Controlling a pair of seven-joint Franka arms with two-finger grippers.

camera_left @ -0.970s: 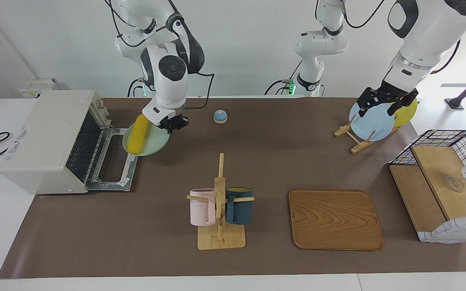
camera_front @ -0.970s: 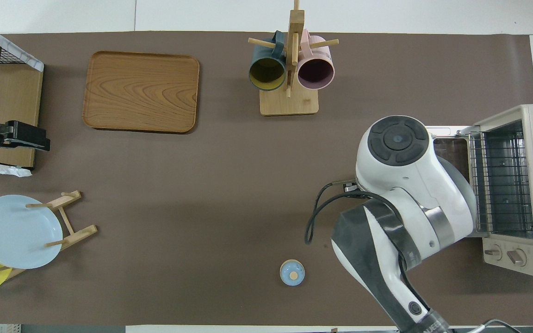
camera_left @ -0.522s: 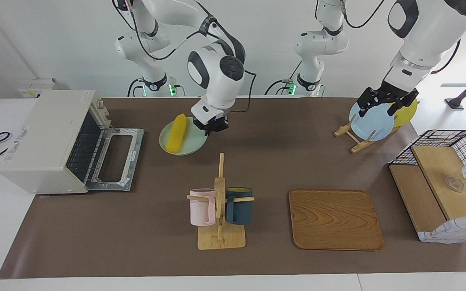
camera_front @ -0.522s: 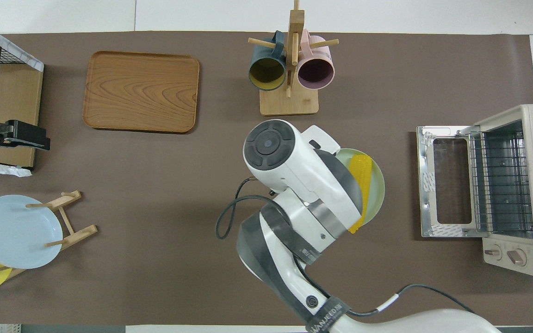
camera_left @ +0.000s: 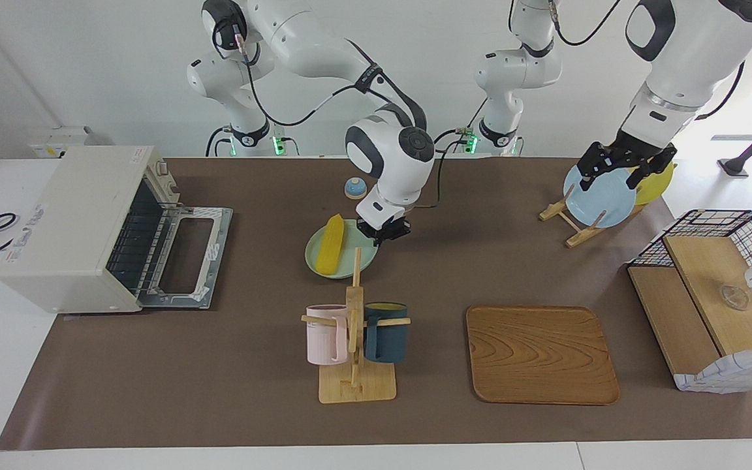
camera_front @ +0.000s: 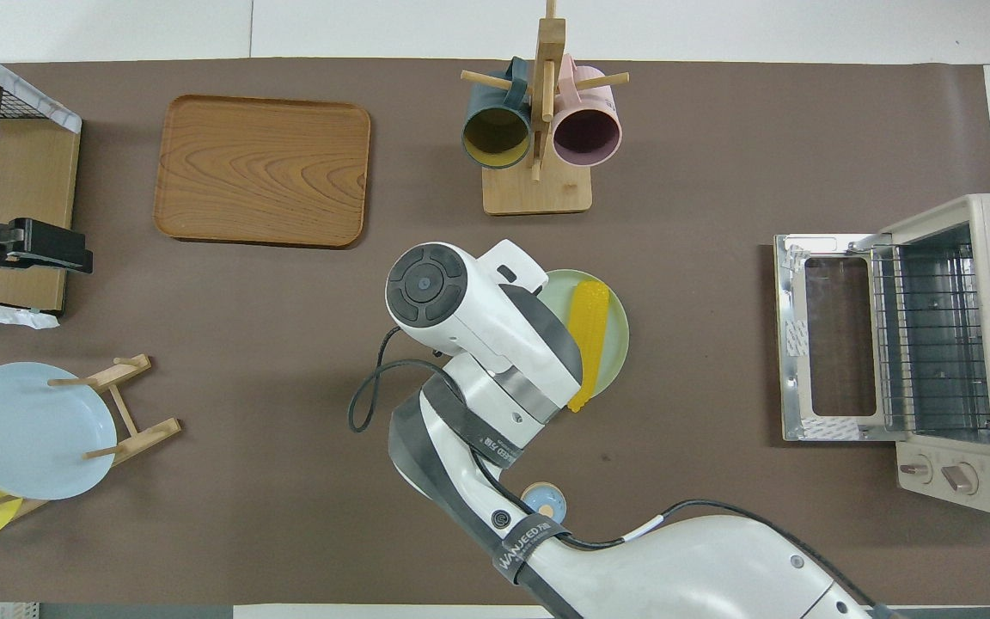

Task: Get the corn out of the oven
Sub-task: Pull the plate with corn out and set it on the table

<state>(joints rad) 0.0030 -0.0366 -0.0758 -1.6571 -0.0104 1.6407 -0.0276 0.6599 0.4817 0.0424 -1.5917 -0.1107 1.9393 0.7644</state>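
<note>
Right gripper (camera_left: 384,230): clamped on rim of round pale-green plate (camera_left: 350,262) | corn (camera_left: 331,243): ridged yellow cob lying on plate, near wooden mug rack (camera_left: 355,339) | oven (camera_left: 82,225): boxy off-white, door down, wire rack bare | left gripper (camera_left: 624,166): over blue plate (camera_left: 598,196), fingers fully open.

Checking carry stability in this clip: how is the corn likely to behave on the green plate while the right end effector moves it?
The corn lies loose on the shallow green plate, so it could probably roll or slide if the plate tilts. Its ridged kernels may add some grip. The right end effector grips the plate at one edge only, so a sag toward the other edge seems possible.
</note>
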